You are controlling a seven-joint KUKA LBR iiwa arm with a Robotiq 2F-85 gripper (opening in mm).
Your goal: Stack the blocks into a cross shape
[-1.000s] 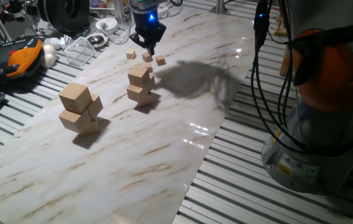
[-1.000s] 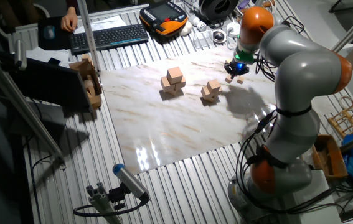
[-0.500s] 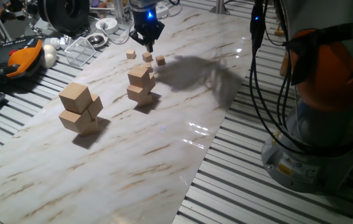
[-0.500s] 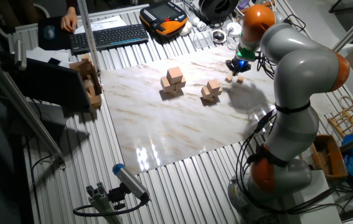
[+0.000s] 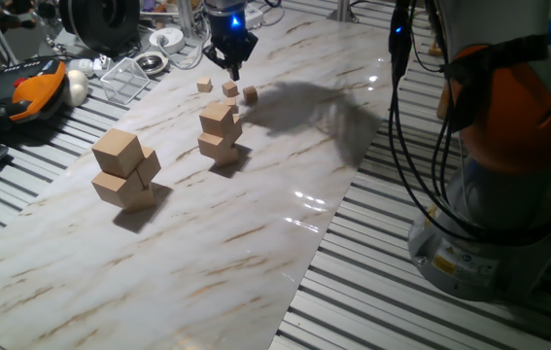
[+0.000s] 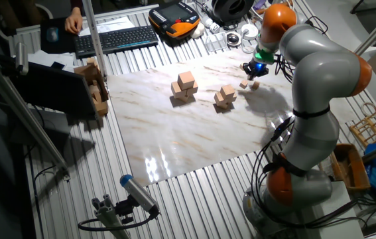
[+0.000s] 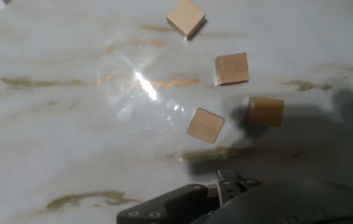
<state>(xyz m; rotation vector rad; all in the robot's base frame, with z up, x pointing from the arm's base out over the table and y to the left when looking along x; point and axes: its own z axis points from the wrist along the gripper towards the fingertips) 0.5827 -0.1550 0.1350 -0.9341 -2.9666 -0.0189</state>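
Your gripper hovering above the marble slab, fingers shut, four small blocks scattered loose beneath it, none stacked.

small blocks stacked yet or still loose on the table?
Loose. The hand view shows four small blocks lying apart on the marble table, none on another. The gripper hovers above them.

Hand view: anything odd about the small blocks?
Nothing damaged. Four tiny blocks lie loose and apart on the marble tabletop, each turned a different way, none stacked. No cross yet.
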